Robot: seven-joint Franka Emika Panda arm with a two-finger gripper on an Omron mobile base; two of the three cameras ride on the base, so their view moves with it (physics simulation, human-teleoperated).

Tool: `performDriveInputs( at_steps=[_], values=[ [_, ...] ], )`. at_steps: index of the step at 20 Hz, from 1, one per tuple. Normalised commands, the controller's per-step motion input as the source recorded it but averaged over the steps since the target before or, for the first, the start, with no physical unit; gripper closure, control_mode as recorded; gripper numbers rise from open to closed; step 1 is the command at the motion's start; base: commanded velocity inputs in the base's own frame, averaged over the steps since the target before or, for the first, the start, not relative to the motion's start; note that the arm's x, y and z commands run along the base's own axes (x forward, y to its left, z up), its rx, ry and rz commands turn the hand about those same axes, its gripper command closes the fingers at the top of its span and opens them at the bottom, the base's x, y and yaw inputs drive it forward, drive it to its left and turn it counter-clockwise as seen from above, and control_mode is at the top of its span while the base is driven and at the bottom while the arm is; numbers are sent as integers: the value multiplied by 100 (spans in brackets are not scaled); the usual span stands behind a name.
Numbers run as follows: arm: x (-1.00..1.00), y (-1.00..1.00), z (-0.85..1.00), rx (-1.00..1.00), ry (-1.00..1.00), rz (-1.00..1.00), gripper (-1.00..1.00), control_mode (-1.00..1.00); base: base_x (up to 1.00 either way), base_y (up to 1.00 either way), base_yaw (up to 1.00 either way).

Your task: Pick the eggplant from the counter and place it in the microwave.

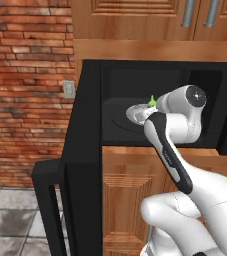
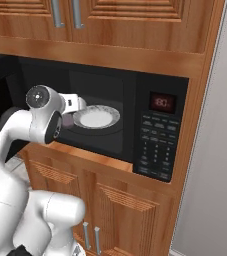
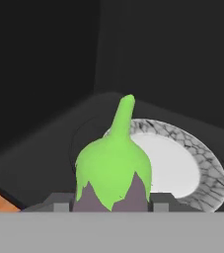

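the gripper (image 3: 112, 200) is clamped on the eggplant (image 3: 112, 170), its fingers pinching the purple body just under the green cap, stem pointing ahead. it looks light and firm but smooth-skinned, so a grip across the middle seems safest. just beyond it sits the white plate (image 3: 182, 163) inside the open microwave (image 2: 160, 95). the arm reaches forward through the doorway, wrist held roughly level at the cavity's mouth.
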Motion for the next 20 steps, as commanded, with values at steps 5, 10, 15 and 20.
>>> performDriveInputs(
  at_steps=[5,10,15,20],
  values=[
    [59,8,-11,0,-1,-7,100,-100,0,0,0],
    [68,-4,2,-1,0,-6,100,-100,0,0,0],
    [27,-5,-5,-5,-1,-6,100,-100,0,0,0],
    [23,0,-26,0,-1,-3,100,-100,0,0,0]
  ],
)
